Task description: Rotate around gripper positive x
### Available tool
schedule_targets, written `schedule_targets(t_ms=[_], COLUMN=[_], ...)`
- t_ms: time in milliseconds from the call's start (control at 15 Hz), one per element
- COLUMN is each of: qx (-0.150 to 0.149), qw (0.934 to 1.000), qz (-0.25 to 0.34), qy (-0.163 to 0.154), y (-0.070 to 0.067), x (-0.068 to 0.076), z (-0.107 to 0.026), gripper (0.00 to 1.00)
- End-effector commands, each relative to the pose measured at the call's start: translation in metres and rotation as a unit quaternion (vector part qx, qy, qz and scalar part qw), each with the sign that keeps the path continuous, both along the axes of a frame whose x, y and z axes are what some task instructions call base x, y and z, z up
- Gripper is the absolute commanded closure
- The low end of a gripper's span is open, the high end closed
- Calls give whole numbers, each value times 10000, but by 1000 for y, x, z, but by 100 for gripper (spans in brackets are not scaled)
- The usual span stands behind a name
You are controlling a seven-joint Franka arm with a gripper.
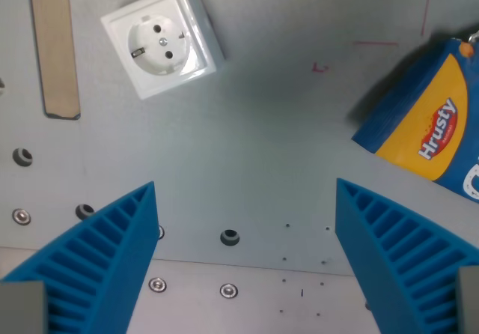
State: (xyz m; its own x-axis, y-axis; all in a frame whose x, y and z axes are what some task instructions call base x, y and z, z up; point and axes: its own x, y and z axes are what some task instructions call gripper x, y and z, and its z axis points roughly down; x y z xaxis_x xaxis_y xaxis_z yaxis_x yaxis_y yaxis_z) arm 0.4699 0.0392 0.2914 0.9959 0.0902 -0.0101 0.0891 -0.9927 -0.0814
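While nothing is sitting between its ribbed blue fingers, the gripper [243,255] is hanging wide apart over the grey metal bench [277,147], and since the task is a pure rotation about the gripper's own x axis, the gripper itself is the thing to watch. Its left finger [101,255] is rising from the wrist view's lower left and its right finger [408,255] from the lower right, both well apart and gripping nothing.

Judging progress from a single view is hard: the camera is looking almost straight down, yet the bench seam [247,263] near the bottom is running slightly tilted, so some turning may be underway, though I cannot tell how much is done or left. My judgement is that the rotation is at an early or middle stage at most.

Below the open gap, bolt holes and screw heads [229,237] are dotting the plate. Farther out, a white square plastic wall socket [163,38] is lying skewed toward the far left corner of the bench, with a pale wooden strip [55,46] just beside it along the left edge. Toward the right edge, a blue and orange snack bag marked "Hrusty" [426,117] is lying tilted, partly cut off by the view's border, near faint red pen marks [320,67].
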Motion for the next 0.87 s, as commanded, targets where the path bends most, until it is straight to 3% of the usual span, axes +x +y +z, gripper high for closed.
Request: schedule_targets(t_ms=[67, 867], qx=[977, 1765], qw=[9952, 9841], qz=[68, 60], qy=[86, 164], y=[-5, -5], x=[0, 0], z=[2, 2], gripper=[0, 0])
